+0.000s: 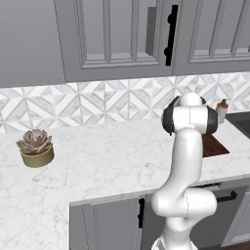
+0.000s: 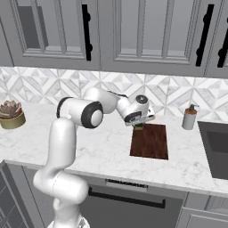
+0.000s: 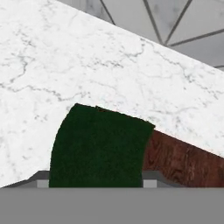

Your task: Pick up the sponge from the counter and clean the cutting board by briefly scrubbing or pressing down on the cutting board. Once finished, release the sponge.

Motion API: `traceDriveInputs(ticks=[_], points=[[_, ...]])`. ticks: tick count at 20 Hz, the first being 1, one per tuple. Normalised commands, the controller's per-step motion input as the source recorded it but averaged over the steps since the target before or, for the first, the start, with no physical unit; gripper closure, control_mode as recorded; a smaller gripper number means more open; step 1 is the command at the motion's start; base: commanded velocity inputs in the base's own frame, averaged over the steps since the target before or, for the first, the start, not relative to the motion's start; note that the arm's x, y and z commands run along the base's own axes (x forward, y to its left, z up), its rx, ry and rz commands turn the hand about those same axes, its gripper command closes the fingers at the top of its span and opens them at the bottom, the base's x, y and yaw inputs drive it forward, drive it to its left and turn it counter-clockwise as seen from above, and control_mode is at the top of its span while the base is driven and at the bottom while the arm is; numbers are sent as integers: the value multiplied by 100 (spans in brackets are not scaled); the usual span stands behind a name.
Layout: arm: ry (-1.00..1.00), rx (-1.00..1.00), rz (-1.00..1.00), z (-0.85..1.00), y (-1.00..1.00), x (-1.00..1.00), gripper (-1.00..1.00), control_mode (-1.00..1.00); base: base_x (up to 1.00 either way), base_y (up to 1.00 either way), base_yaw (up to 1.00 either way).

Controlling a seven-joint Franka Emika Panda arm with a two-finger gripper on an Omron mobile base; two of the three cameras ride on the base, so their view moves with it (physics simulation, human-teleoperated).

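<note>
Green sponge (image 3: pixel 98 146) clamped between the jaws, over the cutting board (image 2: pixel 150 140).

In the left base view the arm (image 1: pixel 188 146) hides most of the board (image 1: pixel 215 145) and part of the bottle (image 1: pixel 222 111). In the hand view the sponge (image 3: pixel 98 146) covers the board's (image 3: pixel 183 162) near corner and sits between the claw tips.
</note>
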Motion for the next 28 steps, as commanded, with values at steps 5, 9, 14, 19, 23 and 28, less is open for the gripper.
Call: traceDriveInputs(ticks=[5,9,14,19,23,28], points=[[-4,0,3,-13,-10,2,100,-100,0,0,0],[0,0,1,-22,-17,-7,100,-100,0,0,0],[0,0,3,-20,-18,-3,100,-100,0,0,0],[0,0,5,-4,-18,-9,100,-100,0,0,0],[0,0,6,0,-13,-42,100,-100,0,0,0],[0,-2,8,0,-7,-54,100,-100,0,0,0]])
